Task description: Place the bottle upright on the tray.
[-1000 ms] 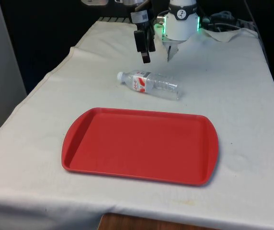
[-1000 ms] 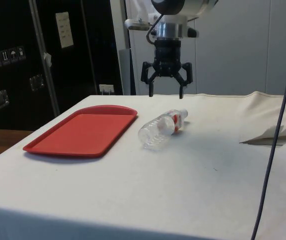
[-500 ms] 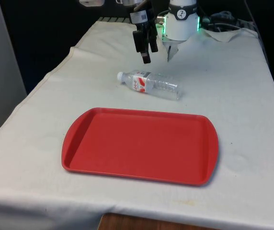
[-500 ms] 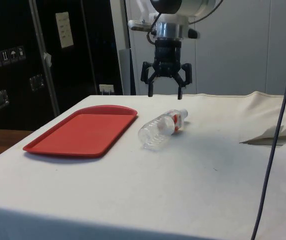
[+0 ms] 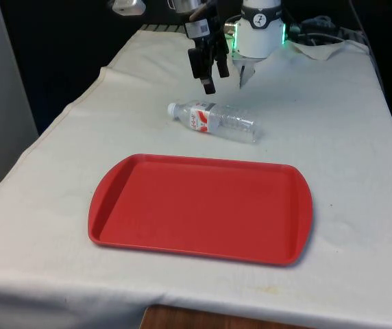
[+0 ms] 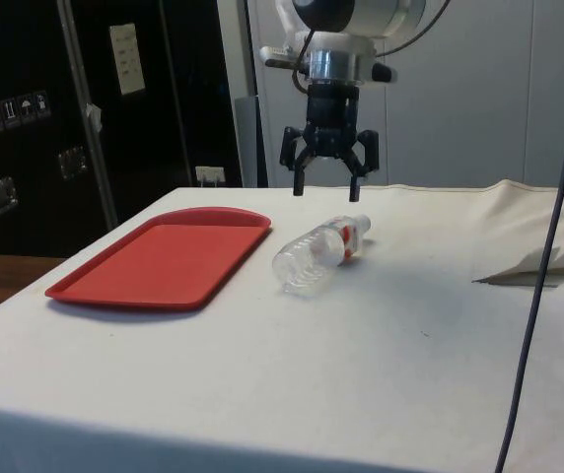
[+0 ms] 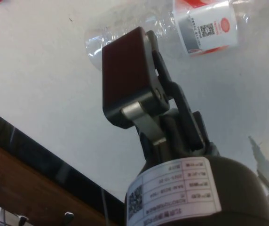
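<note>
A clear plastic bottle with a red and white label and a white cap lies on its side on the white cloth, just beyond the far edge of the red tray. My gripper hangs open a little above the bottle's neck end, touching nothing. From the side, the gripper points straight down over the bottle, and the tray lies to one side. In the wrist view, one finger crosses the bottle below it.
A rumpled fold of cloth lies on the table behind the bottle, and a grey cable hangs down near it. Cables and cloth folds sit by the robot's base. The table's edge runs along the front view's left.
The gripper has turned slightly about its own axis above the bottle and stays open. Bottle and tray have not moved.
</note>
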